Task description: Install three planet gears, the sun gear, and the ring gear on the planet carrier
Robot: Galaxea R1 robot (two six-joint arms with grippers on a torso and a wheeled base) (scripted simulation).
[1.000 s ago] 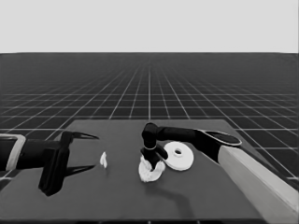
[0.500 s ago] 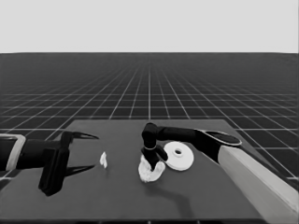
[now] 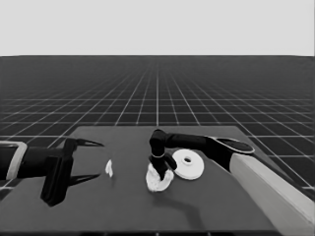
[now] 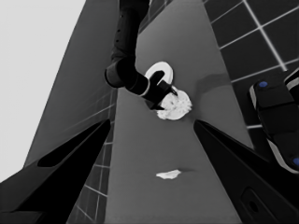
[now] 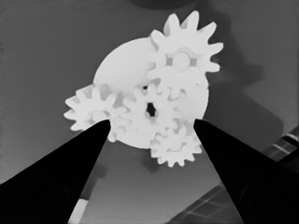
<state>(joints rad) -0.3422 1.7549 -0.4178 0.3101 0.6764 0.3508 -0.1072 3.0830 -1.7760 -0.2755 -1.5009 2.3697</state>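
Little has shifted across the last second: right end effector (image 5: 149,128), fingers spread and holding nothing, still hovers over four gears (image 5: 152,109) seated on the smaller round part (image 3: 158,180), so the larger round part (image 3: 188,163) alongside remains to be fitted.

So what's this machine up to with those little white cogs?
The right arm's end effector hangs open right above the smaller round part, which carries four small toothed gears: one at the centre and three around it. The larger round part lies beside the stack, not yet placed on top. The left end effector waits open over the table's left end, and a thin white piece lies near it.
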